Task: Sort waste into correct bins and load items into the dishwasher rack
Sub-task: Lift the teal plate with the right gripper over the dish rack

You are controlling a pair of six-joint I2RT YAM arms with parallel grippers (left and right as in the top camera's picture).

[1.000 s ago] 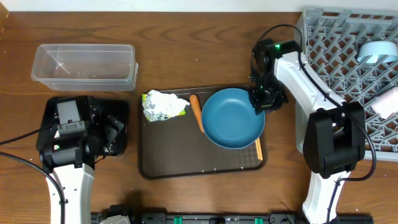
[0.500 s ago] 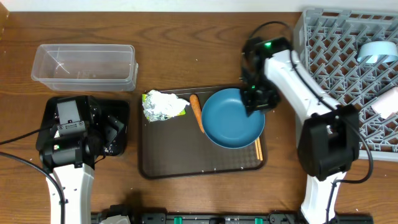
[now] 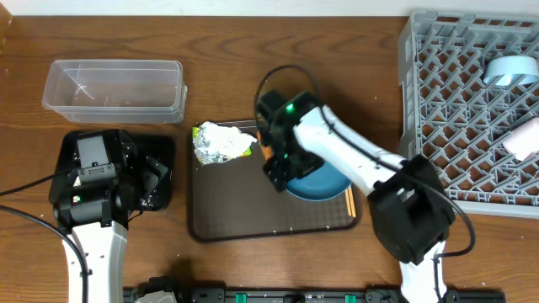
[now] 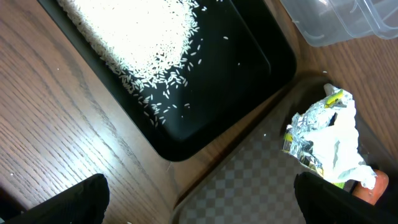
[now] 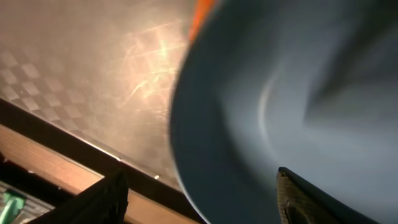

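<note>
The right end effector hovers at the left rim of the dark-blue bowl. In the wrist view its fingers are spread wide, one on each side of that rim. The bowl sits on the brown serving tray, mid-table toward the near edge, with the crumpled wrapper at the tray's far-left corner. The left end effector, also spread, hangs over the black tray of rice by the table's left edge. The dishwasher rack fills the far-right corner.
</note>
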